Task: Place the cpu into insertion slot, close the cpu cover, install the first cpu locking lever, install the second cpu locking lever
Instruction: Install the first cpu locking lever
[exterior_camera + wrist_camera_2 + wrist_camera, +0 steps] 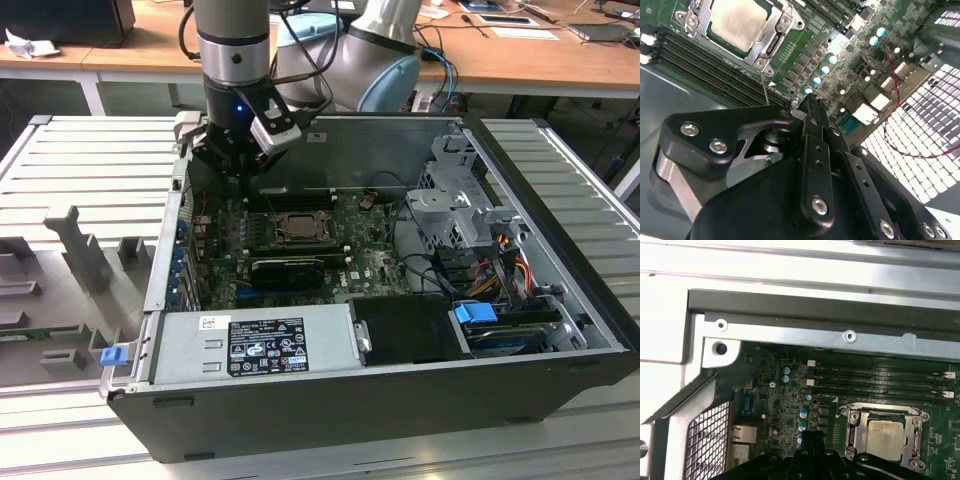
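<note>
Ribbed grey table (90,150) bears an open computer case (400,405); silvery cpu cover (760,47) frames the dull cpu (737,22); gripper (810,107) pinched together, empty.

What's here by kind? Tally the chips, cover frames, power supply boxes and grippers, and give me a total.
cpu: 1
cpu cover: 1
power supply: 1
gripper: 1
Total: 4

Open room above cpu cover (298,226); case walls (390,150) crowd pincer (240,172) at corner.
</note>
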Motion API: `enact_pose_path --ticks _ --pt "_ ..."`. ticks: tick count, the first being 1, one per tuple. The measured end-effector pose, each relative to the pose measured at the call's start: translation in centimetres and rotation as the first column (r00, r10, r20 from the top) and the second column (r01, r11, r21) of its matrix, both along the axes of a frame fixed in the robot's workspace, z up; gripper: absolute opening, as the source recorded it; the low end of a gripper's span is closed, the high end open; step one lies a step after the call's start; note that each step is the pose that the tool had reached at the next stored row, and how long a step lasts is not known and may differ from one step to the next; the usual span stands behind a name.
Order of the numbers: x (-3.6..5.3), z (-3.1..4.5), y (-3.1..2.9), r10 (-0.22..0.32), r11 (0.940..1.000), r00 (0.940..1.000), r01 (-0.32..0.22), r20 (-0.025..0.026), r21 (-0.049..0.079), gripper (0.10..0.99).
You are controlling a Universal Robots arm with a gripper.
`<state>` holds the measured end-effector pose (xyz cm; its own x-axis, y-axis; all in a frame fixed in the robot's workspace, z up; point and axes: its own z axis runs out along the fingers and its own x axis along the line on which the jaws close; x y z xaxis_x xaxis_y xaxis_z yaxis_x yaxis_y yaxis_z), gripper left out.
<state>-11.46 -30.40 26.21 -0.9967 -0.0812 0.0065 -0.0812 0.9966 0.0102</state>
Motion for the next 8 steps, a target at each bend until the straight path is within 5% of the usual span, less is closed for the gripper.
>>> enact_pose_path --ticks 8 --pt "0.82 -0.43 1.57 0.000 1.0000 1.0000 0.000 -0.0002 0.000 0.106"
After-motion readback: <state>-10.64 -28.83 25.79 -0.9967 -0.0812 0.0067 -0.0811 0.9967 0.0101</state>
